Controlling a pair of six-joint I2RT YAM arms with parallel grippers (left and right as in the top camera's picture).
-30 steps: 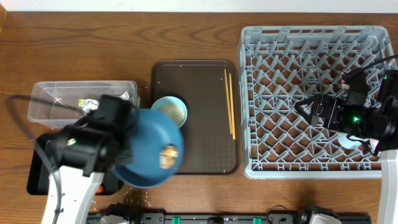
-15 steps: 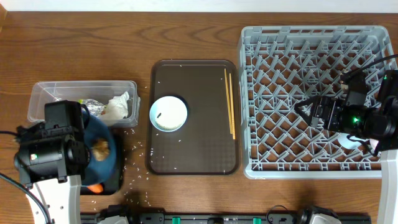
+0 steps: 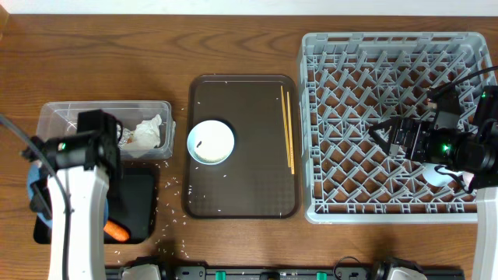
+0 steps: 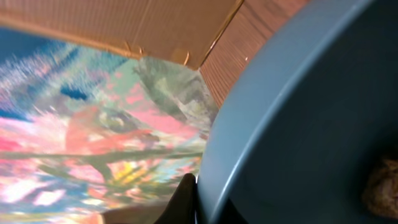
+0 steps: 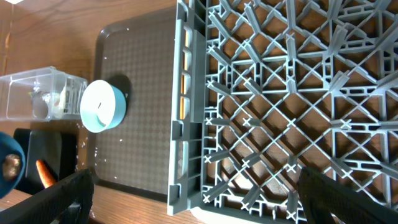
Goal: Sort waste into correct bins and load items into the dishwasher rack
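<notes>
Chopsticks (image 3: pixel 288 128) are counted as one pair, beside one pale-blue bowl (image 3: pixel 211 142) on the brown tray (image 3: pixel 249 187) at mid-table. One blue plate (image 4: pixel 298 124) is seen pinched at its rim by the left claw (image 4: pixel 191 194), tilted by the black tray (image 3: pixel 144 198) at the front-left corner; one brown lump (image 4: pixel 380 186) is seen on it. One carrot piece (image 3: pixel 117 230) is spotted in that tray, crumpled paper (image 3: pixel 146 131) in the clear tub (image 3: pixel 70 117). Right claw (image 3: pixel 387 134) is held wide open above the rack (image 3: pixel 350 62) at the right edge.

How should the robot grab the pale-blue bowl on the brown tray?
Probably by its rim, from straight above: the pale-blue bowl sits upright and open on the brown tray, so its thin wall can be pinched from inside and outside.
</notes>
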